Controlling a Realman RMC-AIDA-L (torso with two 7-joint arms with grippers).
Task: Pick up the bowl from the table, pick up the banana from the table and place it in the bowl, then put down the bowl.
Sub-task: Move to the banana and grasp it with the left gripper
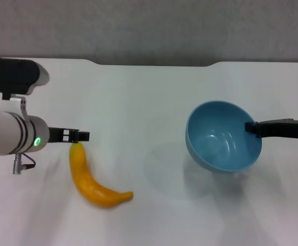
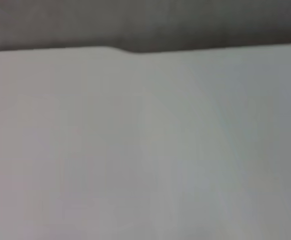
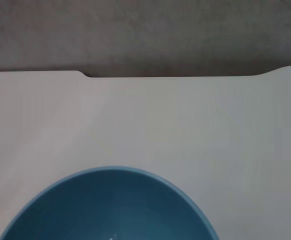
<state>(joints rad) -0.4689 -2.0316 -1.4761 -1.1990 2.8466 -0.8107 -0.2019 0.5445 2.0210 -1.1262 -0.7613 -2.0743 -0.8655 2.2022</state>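
Your right gripper reaches in from the right edge of the head view and is clamped on the right-hand rim of the bowl. The bowl is tilted, its opening turned up and toward the camera, and it appears lifted off the table, with a faint shadow on the white surface below and to its left. Its inside is glossy light blue and holds nothing. In the right wrist view you see only the far arc of the bowl against the table, with the notch in the far edge beyond; the gripper's own fingers do not show there.

Your left gripper extends from the left side, its dark tips directly above the stem end of the banana. Whether the tips touch the stem cannot be told, and whether the fingers are parted or closed cannot be told either. The banana lies flat on the table in the left half of the workspace, well apart from the bowl, its stem end pointing away from the camera and its body curving toward the near right.

The left wrist view shows only bare table and its far edge.
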